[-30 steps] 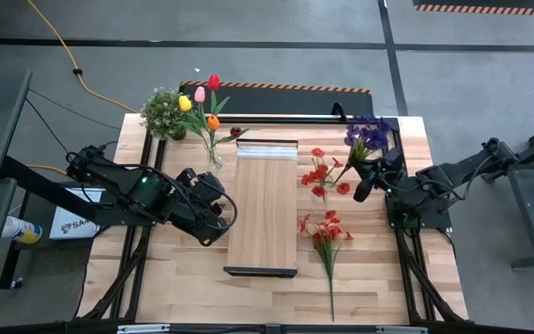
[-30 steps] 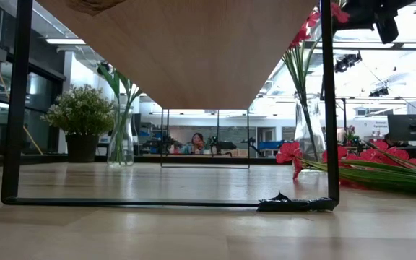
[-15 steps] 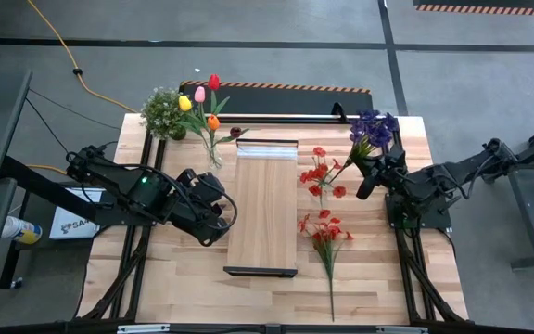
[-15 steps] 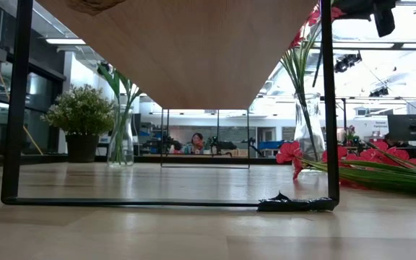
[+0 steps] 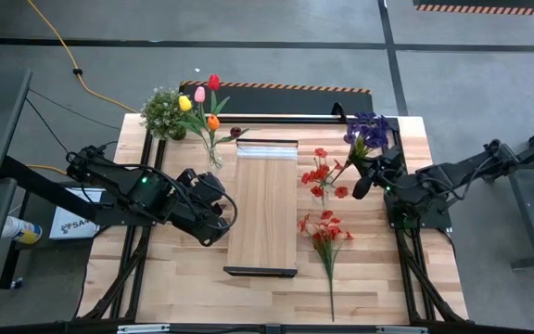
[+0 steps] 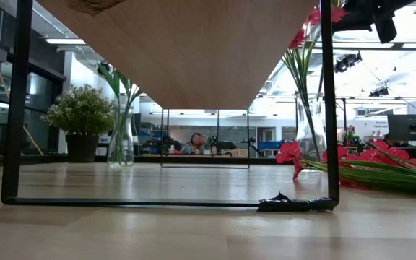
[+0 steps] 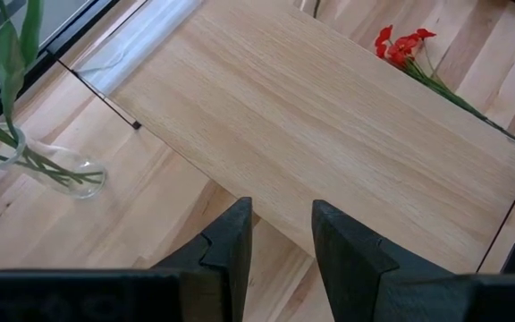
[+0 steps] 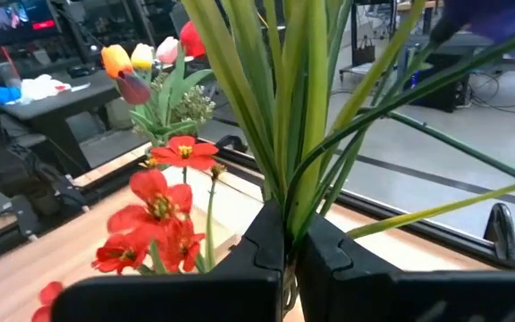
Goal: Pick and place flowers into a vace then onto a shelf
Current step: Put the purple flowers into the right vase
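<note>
Where the right gripper (image 5: 363,182) pinches them, the flowers (image 5: 367,131) show green stems.

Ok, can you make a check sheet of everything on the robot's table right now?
Surface: wooden table, bare planks at the front.
Job's things: shelf in the middle; tulips standing in a glass vase; red flowers lying flat.
Clutter: potted plant at a back corner.
Grippers: left gripper part open beside the shelf, empty; right gripper shut on purple flower bunch.
Cables: yellow cable on the floor.
Surroundings: grey floor, a person far behind.
</note>
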Tool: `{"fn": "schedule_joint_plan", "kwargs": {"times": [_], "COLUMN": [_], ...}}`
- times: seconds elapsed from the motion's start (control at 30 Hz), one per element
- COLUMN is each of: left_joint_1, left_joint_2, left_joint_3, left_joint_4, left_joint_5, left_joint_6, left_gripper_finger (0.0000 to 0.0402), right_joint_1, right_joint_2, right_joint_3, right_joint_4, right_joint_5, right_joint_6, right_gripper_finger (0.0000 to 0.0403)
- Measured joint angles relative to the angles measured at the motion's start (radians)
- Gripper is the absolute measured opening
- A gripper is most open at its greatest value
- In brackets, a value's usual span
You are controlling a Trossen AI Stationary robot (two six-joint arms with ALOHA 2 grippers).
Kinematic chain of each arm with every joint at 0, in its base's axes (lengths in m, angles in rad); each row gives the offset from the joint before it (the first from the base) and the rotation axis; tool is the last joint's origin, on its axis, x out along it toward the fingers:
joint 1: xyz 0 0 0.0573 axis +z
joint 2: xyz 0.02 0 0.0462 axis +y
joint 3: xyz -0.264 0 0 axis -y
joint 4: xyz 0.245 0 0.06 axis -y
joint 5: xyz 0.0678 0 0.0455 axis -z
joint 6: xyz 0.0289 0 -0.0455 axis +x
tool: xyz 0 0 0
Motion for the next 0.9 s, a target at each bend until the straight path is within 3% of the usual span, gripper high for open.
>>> {"fn": "schedule_joint_plan", "kwargs": {"times": [0.9], "left_joint_1": [0.0], "left_joint_2": [0.0], "left_joint_3": [0.0], "left_joint_4": [0.001], "left_joint_5": [-0.008], "left_joint_6": [0.003], "left_gripper_finger": [0.0152], "right_joint_1": [-0.052], "right_joint_2": [0.088], "right_joint_3": [0.0], "right_joint_4": [-0.05], "right_joint_5": [-0.127], "right_joint_6": [0.149], "right_gripper_finger": [0.0003]}}
